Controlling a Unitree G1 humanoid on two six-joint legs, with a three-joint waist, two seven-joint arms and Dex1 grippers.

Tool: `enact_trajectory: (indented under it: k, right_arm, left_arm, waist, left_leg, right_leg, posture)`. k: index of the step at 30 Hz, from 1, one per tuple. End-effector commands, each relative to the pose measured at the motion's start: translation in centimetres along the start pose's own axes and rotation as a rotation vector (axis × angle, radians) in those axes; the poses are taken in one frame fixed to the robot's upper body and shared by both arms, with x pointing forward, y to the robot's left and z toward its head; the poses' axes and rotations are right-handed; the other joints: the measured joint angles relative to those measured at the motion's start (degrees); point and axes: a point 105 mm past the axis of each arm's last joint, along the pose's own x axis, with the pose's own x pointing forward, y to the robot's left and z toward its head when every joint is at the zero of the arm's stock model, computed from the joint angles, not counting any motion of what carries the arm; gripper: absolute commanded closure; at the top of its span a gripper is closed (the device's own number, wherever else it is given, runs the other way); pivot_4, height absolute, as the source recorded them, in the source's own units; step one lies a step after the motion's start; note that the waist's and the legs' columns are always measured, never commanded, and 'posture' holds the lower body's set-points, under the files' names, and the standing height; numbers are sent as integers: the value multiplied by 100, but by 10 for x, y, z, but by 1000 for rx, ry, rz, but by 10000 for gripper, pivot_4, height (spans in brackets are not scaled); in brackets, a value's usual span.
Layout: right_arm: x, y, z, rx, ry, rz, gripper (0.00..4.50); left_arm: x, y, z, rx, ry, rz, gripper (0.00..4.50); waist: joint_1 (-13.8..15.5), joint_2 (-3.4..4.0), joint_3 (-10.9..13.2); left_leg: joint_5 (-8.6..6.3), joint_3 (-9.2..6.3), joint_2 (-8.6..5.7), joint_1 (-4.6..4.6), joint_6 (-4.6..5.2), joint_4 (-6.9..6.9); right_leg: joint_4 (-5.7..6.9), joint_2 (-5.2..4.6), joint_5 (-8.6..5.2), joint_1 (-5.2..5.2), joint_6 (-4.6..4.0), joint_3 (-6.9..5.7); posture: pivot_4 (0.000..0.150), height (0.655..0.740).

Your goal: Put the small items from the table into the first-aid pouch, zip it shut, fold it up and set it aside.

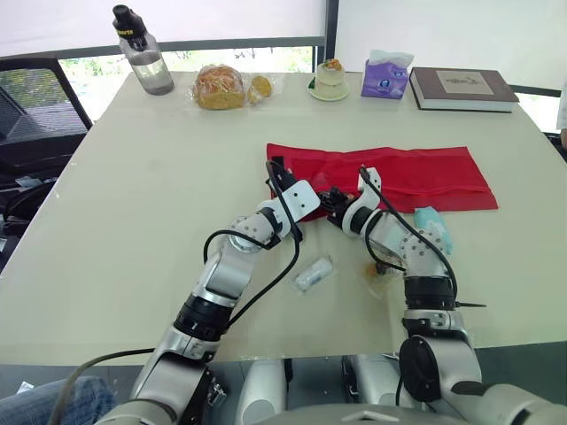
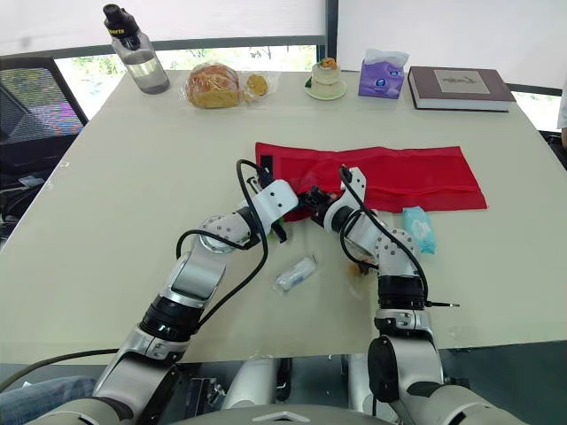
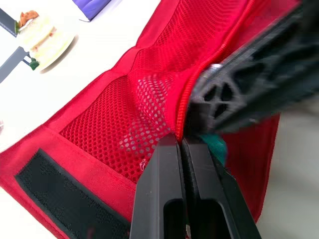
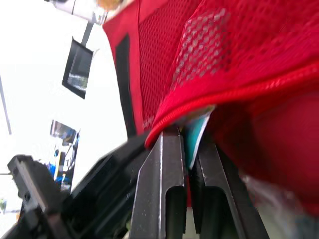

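Slide the flat teal-and-white packet (image 4: 197,133) further under the corded lip of the red fabric first-aid pouch (image 1: 416,177), unrolled flat on the cream table (image 1: 133,195) at mid-table, long side running left to right. Seemingly only partly in, so push along the pocket rather than down onto it. Gripped edge-on between the nearly closed fingers of the right gripper (image 4: 188,137). Hold the lip up with the left gripper (image 3: 180,144), clamped tight on the red hem just left of the right one. Lift only slightly: soft cloth, likely to bunch or drag the whole pouch if pulled hard. Let go only once fully behind the open-weave red mesh pocket (image 3: 112,127), limp, see-through, prone to catching corners. At the pouch's left end, a matte black hook-and-loop strip (image 3: 65,191). Not yet packed, on the near side: small clear-wrapped roll (image 1: 313,273), slick and cylindrical, apt to roll away; pale blue soft wipe pack (image 1: 434,228) just beside the pouch's right part; small orange-tinted item (image 1: 376,270) by the right forearm, too hidden to identify. Along the far edge, well apart: clear plastic water bottle with black cap (image 1: 146,57), bagged round bread (image 1: 220,87), small cake on a pale plate (image 1: 331,75), purple tissue pack (image 1: 385,75), dark hardcover book (image 1: 462,87).
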Motion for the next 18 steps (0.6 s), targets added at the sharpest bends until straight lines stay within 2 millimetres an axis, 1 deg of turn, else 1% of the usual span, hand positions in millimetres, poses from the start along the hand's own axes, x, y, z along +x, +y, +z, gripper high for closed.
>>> enact_trajectory:
  k: [1,4,7,12,13,15,16,18]
  right_arm:
    - [16,26,2,16,-31,64,43409]
    - [19,29,4,17,-40,66,43409]
    - [20,26,4,4,-49,52,43409]
    - [8,20,-4,-24,9,69,43409]
    - [4,19,-6,-28,21,71,41219]
    - [-1,16,-10,-41,39,66,35453]
    - [-3,14,-11,-46,41,56,30879]
    - [-8,12,-12,-49,40,44,19863]
  left_arm:
    - [0,-14,16,-4,-66,-54,45000]
    - [1,-14,17,-5,-67,-56,45000]
    - [2,-15,16,3,-66,-56,45000]
    - [3,-10,12,1,-60,-44,45000]
    - [3,-9,11,1,-57,-41,45000]
    - [3,-6,9,1,-53,-35,45000]
    - [2,-5,8,0,-51,-34,45000]
    - [3,-4,7,0,-51,-33,45000]
  waist:
    - [0,0,0]
    - [0,0,0]
    - [0,0,0]
    - [0,1,1]
    - [2,1,1]
    - [5,1,1]
    - [5,1,1]
    - [5,1,1]
  left_leg:
    - [0,0,0,0,0,0]
    - [0,0,0,0,0,0]
    - [0,0,0,0,0,0]
    - [0,0,0,-1,0,0]
    - [0,0,0,-2,0,0]
    - [0,-1,1,-5,0,-2]
    - [0,-1,1,-7,0,-6]
    - [0,2,0,-8,0,-7]
  right_leg:
    - [0,0,0,0,0,0]
    - [0,0,0,0,0,0]
    - [0,0,0,0,0,0]
    - [0,0,0,0,0,0]
    - [0,0,0,-1,0,0]
    - [-2,-1,0,-2,-1,-1]
    - [-5,-1,0,-4,-1,0]
    - [-4,-2,0,-7,-1,1]
  posture:
    - [1500,7400]
    - [1500,7400]
    - [1500,7400]
    - [1500,7400]
    - [1500,7400]
    - [1500,7400]
    - [1500,7400]
    - [1500,7400]
